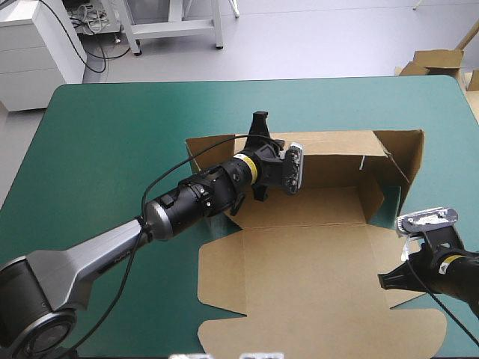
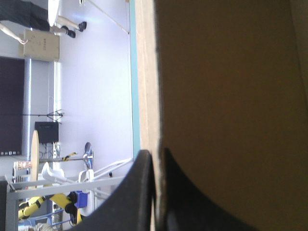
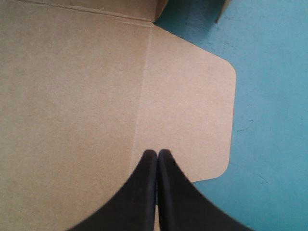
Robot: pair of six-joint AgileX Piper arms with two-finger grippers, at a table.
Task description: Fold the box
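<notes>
High view: I saw box (image 1: pixel 299 254) on right half of teal-green cover (image 1: pixel 105 149); far part stood with walls raised, near panel lay flat; left gripper (image 2: pixel 155 161) was clamped on edge of raised wall at box's far left, board pinched between black fingers (image 2: pixel 134 192); right gripper (image 3: pixel 157 159) had fingers pressed together, nothing between; its tip was over rounded flap (image 3: pixel 192 110) at flat panel's right side, near table's right edge.

Matt brown board box (image 1: pixel 314 254)
</notes>
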